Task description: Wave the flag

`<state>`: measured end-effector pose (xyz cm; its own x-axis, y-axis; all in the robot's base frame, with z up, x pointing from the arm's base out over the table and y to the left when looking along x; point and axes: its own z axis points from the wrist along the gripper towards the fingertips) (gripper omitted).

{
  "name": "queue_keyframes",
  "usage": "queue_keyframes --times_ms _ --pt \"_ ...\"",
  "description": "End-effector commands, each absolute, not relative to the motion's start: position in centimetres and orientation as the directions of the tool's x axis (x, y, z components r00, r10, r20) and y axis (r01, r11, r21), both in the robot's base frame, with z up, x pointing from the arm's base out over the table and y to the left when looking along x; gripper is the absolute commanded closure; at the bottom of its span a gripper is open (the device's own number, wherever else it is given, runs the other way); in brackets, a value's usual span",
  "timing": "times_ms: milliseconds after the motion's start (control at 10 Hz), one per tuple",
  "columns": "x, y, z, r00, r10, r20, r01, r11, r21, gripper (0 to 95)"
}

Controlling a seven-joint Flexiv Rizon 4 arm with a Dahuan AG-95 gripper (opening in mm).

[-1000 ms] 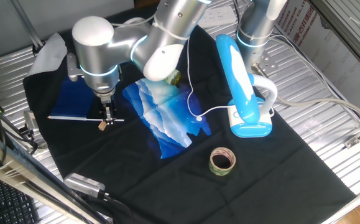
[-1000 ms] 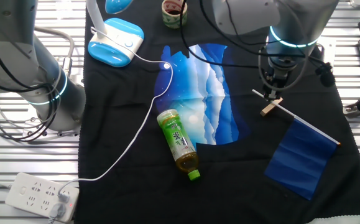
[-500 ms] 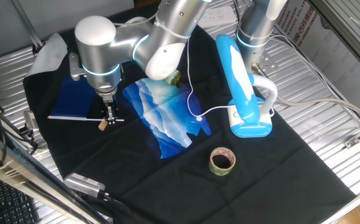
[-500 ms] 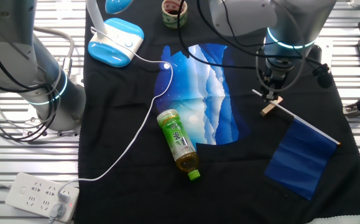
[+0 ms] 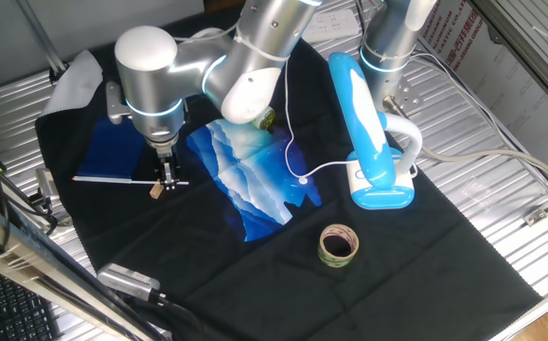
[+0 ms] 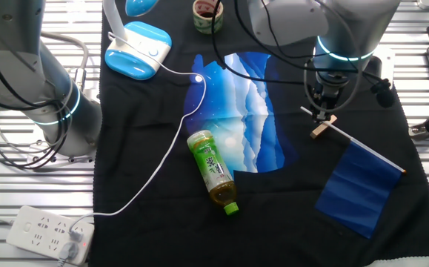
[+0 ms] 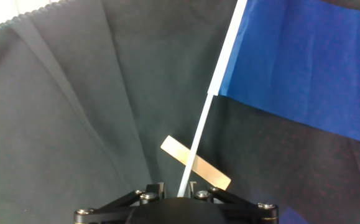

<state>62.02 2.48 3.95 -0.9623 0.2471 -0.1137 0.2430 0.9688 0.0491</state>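
Black metal fingers of the two-finger gripper [image 7: 181, 194] are seen at the bottom edge of the hand view, drawn in on either side of the thin white stick of the small dark blue flag [image 7: 304, 68]. Whether the stick is truly pinched cannot be told, since the fingertips are at the very edge of the frame. In the fixed views the gripper [image 5: 166, 176] [image 6: 322, 115] is pointed straight down at the bare end of the stick.

The stick is laid across a small tan wooden block [image 7: 195, 163], which is set on the black cloth [image 7: 61, 112] just beside the fingers. The same block [image 5: 156, 190] [image 6: 318, 130] is shown under the stick in both fixed views. The flag's plain blue cloth [image 5: 113, 152] [image 6: 358, 188] is spread flat on the black cloth, on the side of the stick away from the block's far end.

Beside the gripper, towards the middle of the table, a larger blue-and-white patterned cloth [image 5: 245, 185] [image 6: 240, 107] is laid out. A green plastic drink bottle [image 6: 214, 170] is lying on its side at that cloth's edge. A thin white cable [image 6: 162, 167] is run across the black cloth to a white and light blue desk lamp [image 5: 373, 133] [image 6: 136, 46]. A roll of tape [image 5: 338, 244] [image 6: 207, 15] is stood near the lamp's base. A white power strip [image 6: 47, 230] is placed off the cloth on the ribbed metal table [image 5: 501, 189].
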Motion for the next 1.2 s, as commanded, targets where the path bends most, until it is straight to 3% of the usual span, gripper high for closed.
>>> queue_keyframes --times_ms 100,1200 --pt "61.94 2.49 3.86 -0.962 0.247 -0.114 0.242 0.969 0.05 76.0" --pt "61.91 2.4 3.15 -0.963 0.243 -0.119 0.238 0.97 0.053 76.0"
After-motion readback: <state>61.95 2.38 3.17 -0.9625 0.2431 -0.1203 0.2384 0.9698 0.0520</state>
